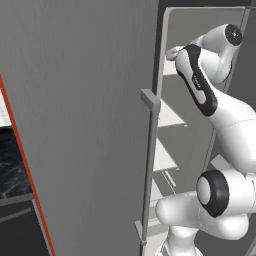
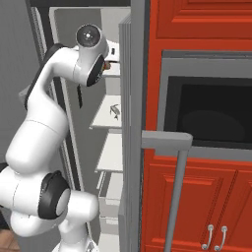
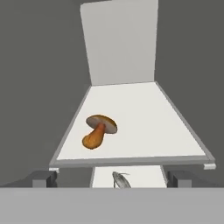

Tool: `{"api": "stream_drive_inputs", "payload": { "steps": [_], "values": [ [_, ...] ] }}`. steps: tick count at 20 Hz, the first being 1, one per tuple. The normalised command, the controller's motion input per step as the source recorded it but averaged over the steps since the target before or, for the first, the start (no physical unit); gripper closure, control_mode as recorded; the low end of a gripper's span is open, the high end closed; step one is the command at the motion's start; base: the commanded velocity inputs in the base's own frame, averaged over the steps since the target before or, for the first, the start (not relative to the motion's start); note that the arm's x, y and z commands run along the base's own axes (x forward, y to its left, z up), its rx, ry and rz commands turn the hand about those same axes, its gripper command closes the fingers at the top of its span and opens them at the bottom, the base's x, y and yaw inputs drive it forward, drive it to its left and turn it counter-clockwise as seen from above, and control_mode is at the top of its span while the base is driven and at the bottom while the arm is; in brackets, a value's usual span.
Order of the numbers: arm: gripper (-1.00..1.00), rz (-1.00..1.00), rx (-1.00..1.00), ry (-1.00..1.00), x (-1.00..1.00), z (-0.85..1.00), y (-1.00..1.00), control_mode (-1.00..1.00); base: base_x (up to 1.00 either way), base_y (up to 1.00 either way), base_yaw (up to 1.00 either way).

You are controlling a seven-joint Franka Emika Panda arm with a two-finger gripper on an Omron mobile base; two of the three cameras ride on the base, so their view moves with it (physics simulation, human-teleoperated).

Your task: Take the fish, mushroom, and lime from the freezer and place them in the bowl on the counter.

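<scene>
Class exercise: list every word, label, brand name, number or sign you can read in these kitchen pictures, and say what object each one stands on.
None can be read.
The freezer door, its pale shelf, the mushroom and the fish on the shelf below carry no text.
The red cabinets and the oven are unmarked as well.
</scene>
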Motion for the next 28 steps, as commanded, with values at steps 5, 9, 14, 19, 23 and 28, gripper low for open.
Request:
{"api": "stream_drive_inputs", "payload": {
  "steps": [5, 9, 14, 19, 23, 28],
  "values": [
    [-1.00, 0.11, 0.00, 0.00, -0.05, -0.13, 0.01, -1.00, 0.00, 0.00, 0.00],
    [-1.00, 0.15, -0.03, 0.00, -0.01, -0.14, 0.00, -1.00, 0.00, 0.00, 0.00],
    [-1.00, 0.14, -0.06, 0.00, 0.00, -0.04, 0.07, -1.00, 0.00, 0.00, 0.00],
    [-1.00, 0.07, -0.01, 0.00, 0.06, 0.00, 0.08, -1.00, 0.00, 0.00, 0.00],
    [-1.00, 0.09, 0.00, 0.01, 0.11, 0.00, 0.09, -1.00, 0.00, 0.00, 0.00],
    [-1.00, 0.05, 0.00, 0.00, 0.16, 0.00, 0.11, -1.00, 0.00, 0.00, 0.00]
  ]
}}
